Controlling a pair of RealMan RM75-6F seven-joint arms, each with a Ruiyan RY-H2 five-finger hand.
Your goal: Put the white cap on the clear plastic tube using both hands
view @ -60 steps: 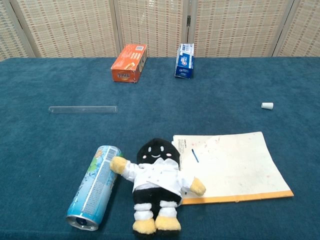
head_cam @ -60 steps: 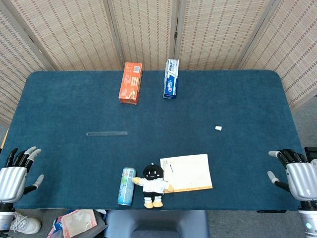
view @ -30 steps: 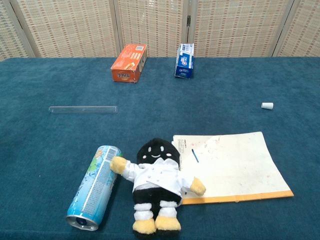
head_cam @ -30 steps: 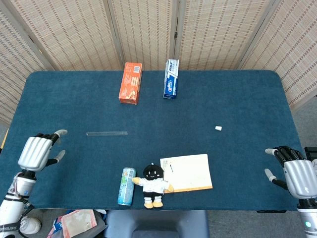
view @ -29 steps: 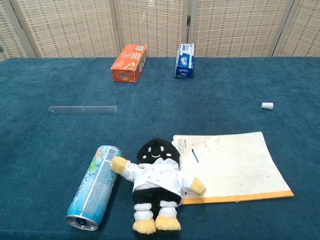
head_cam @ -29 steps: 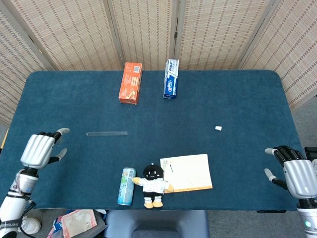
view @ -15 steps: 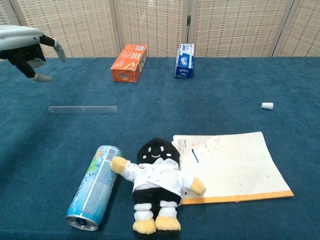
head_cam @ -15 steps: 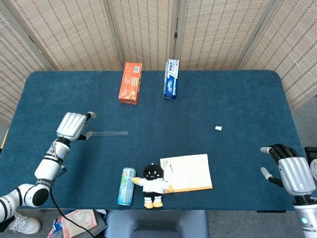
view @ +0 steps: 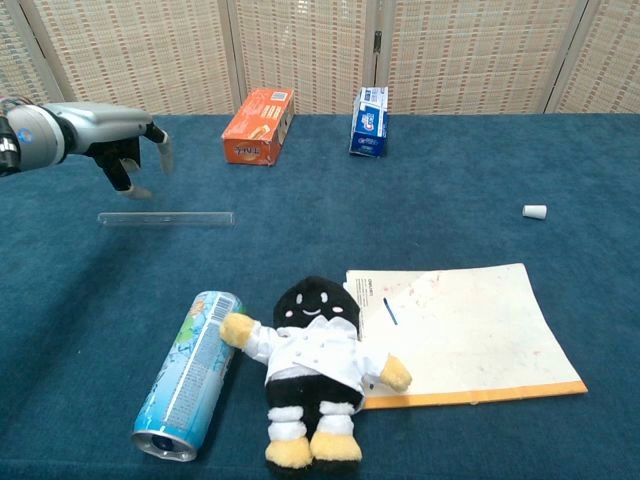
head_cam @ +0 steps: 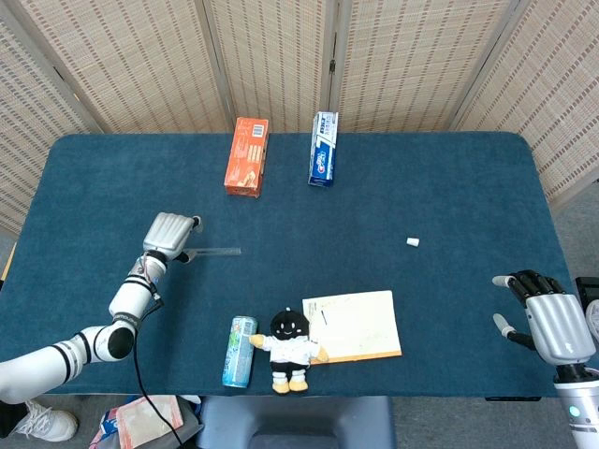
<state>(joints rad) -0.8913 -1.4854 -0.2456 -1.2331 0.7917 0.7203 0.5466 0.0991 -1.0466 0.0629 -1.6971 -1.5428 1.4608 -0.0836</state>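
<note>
From the head view, a dark blue carpeted table (head_cam: 449, 187) stands before woven folding screens (head_cam: 271, 56). The clear plastic tube (head_cam: 213, 252) lies flat on the left half of the table, running left to right. The silver left hand (head_cam: 168, 236) hovers over the tube's left end, palm down, fingers apart and holding nothing; whether it touches the tube cannot be told from here. The small white cap (head_cam: 412, 242) sits well apart on the right half of the table. The silver right hand (head_cam: 547, 323) hangs off the table's right edge, dark fingers spread, empty. At the back lie an orange cardboard box (head_cam: 247, 156) and a blue-and-white toothpaste box (head_cam: 323, 149). Near the front edge a light blue drink can (head_cam: 239, 351) lies on its side, just beside a black-faced plush doll in a white shirt (head_cam: 288, 349), which overlaps a cream sheet of paper (head_cam: 360, 325).

From the chest view, the left hand (view: 118, 142) floats above the tube (view: 165, 218), just over its left end and not touching it, fingers curved downward and apart. The cap (view: 534, 211) rests on its side far to the right. The orange box (view: 258, 126) and toothpaste box (view: 369, 121) stand at the back; the can (view: 188, 374), the doll (view: 312, 369) and the paper (view: 470, 335) fill the foreground. The right hand does not show here.
</note>
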